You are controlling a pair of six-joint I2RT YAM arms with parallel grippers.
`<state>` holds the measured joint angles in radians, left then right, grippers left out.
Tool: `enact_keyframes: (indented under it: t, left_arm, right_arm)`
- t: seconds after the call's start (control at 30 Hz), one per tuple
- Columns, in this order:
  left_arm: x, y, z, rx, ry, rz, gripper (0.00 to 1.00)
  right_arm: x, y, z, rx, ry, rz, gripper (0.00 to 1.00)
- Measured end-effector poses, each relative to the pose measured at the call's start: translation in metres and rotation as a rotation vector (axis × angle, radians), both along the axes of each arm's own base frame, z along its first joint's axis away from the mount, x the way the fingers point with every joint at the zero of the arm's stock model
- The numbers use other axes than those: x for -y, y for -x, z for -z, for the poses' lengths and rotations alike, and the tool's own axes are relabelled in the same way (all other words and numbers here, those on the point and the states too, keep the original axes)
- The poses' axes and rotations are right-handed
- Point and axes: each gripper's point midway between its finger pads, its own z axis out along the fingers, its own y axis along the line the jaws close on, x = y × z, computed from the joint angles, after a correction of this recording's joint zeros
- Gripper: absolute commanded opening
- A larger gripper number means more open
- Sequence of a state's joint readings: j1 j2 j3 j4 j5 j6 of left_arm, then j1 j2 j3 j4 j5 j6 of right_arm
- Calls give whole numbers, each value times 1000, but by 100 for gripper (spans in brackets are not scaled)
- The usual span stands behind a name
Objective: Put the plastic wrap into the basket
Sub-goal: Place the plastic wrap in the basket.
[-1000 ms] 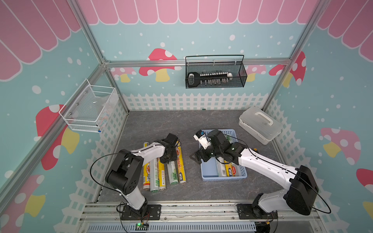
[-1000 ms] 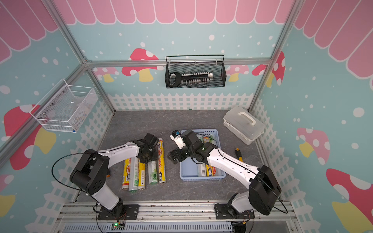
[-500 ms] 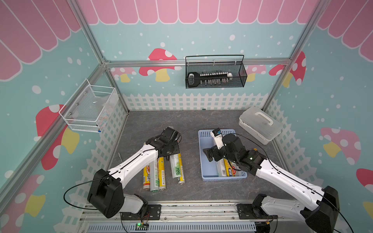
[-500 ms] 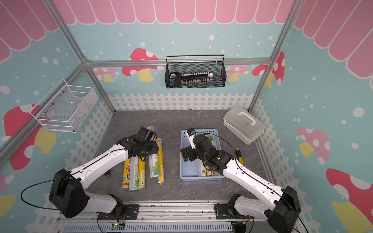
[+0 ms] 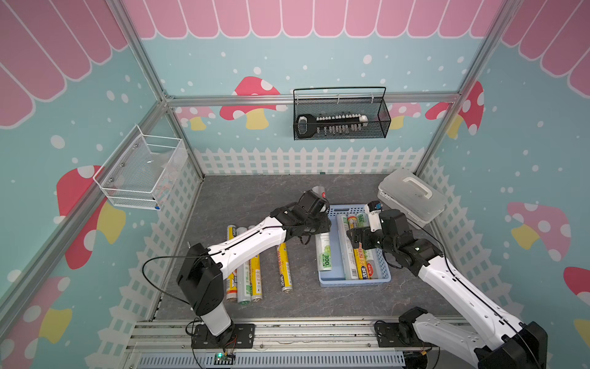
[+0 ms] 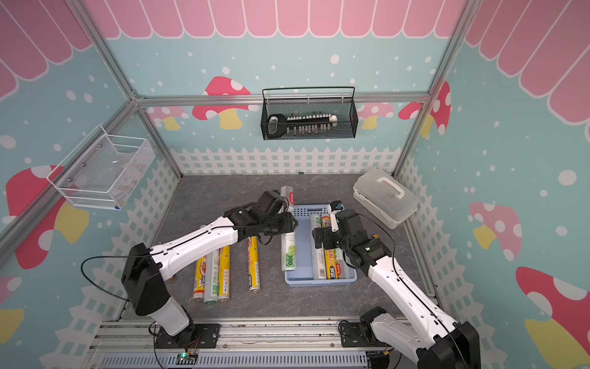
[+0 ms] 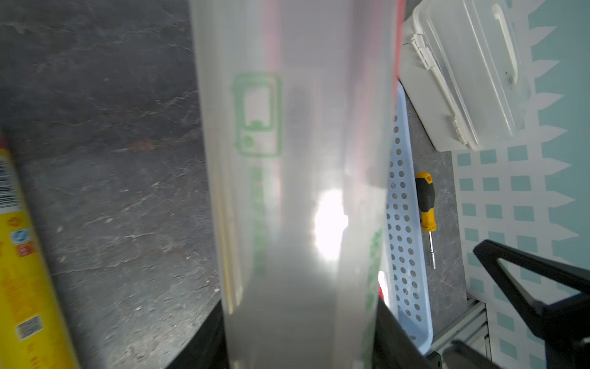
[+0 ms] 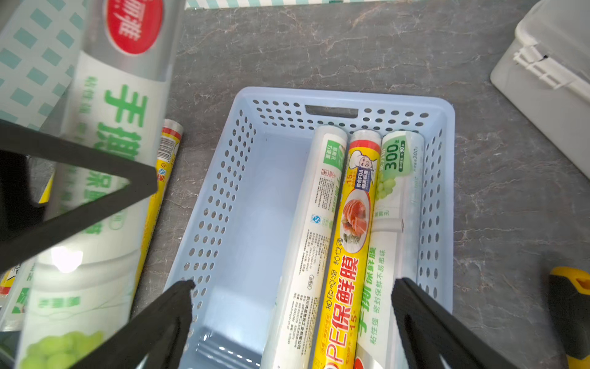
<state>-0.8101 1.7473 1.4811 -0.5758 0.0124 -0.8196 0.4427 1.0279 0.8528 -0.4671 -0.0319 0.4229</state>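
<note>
Mid-frame, the left gripper point(image 5: 320, 220) is clamping a white-green roll point(image 5: 324, 255) over the left rim of the basket point(image 5: 354, 281); the right gripper point(image 8: 292, 284) is hovering, jaws apart, above three rolls point(image 8: 351, 239) inside.

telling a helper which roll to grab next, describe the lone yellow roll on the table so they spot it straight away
Find the light-blue basket on the grey table. Between it and the bunch of three rolls lies the yellow roll. It alone lies flat with bare table on both sides, touching no other roll.
</note>
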Motion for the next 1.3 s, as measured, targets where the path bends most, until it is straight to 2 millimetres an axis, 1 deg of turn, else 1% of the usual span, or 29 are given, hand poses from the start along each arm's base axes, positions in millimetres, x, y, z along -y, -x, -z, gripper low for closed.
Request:
enact_keyframes:
  t: [0.1,0.2,0.3,0.37,0.53,0.63,0.77,0.9,1.1,1.3]
  left_arm:
    - [22,-1,17,-36,4,10,21]
    - [34,1,35,-68,-11,11,21]
    - [37,2,51,-94,-31,-3,23]
    - [36,0,57,-102,-41,-19,24]
    - [38,-4,77,-133,-82,-30,27]
    - [46,-7,92,-161,-99,-21,31]
    - [46,-6,109,-197,-141,-11,35]
    - [42,-2,116,-216,-177,-1,42]
    - [41,-2,112,-219,-185,5,51]
    - [40,-2,112,-223,-190,5,56]
  right_arm:
    - [5,3,2,-12,5,5,100]
    - [10,8,1,-9,13,13,100]
    - [15,12,-1,2,27,16,100]
    - [17,13,-2,9,36,17,100]
    - [19,14,1,5,61,9,100]
    - [18,15,6,-13,76,-5,100]
    - [17,13,22,-67,101,-20,99]
    - [15,13,28,-87,105,-28,100]
    - [15,13,27,-86,104,-29,100]
    - [15,13,27,-86,104,-29,100]
